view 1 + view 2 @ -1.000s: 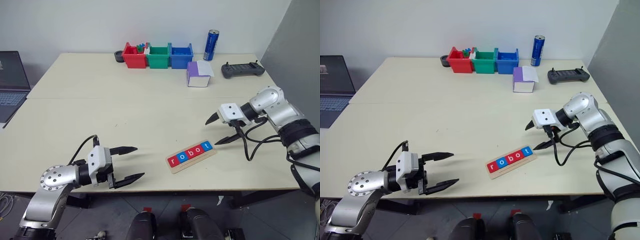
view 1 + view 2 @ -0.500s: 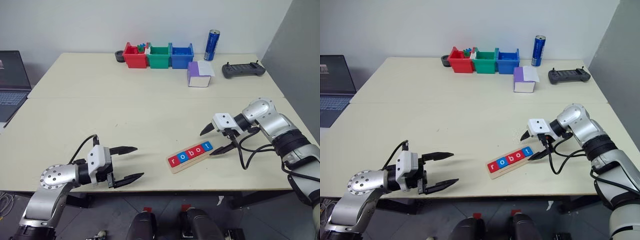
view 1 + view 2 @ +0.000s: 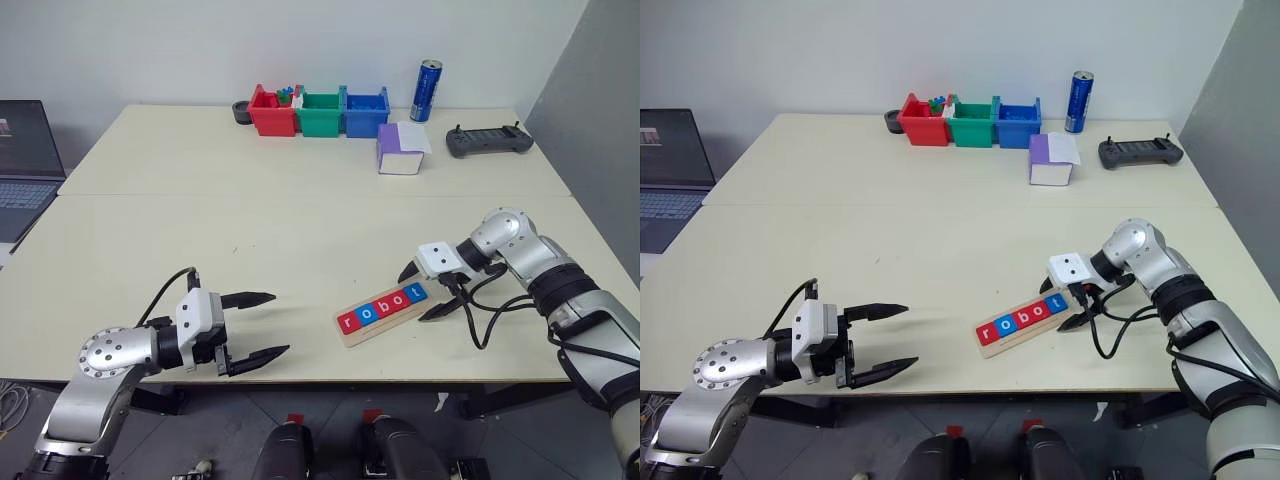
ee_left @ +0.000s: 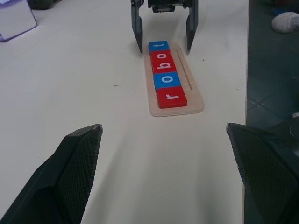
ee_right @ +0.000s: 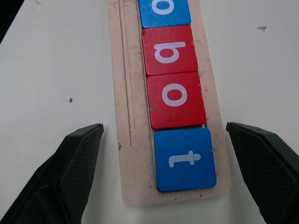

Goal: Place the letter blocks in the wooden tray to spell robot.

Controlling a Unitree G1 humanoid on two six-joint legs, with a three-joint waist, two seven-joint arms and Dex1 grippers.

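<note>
Letter blocks (image 3: 381, 308) all five lie in the wooden tray (image 3: 350, 335) and read "robot", near the front edge of the table (image 3: 280, 225).

Head views: the right gripper (image 3: 424, 291) hangs with open jaws at the "t" end of the tray and holds nothing; the left gripper (image 3: 252, 325) is well apart to the left, also open and empty. I judge the spelling is finished, and the next move calls for closing the right gripper on the "t" end of the tray. At the far edge stand the bins (image 3: 316, 110), a blue can (image 3: 425, 90), a purple-and-white box (image 3: 400, 148) and a controller (image 3: 487, 141); none is in the way.
Left wrist view: the tray lies between both grippers, with nothing between.
Right wrist view: the blue "t" tile (image 5: 185, 158) lies between the wide fingers (image 5: 65, 182), which stand on either side of the tray end.
</note>
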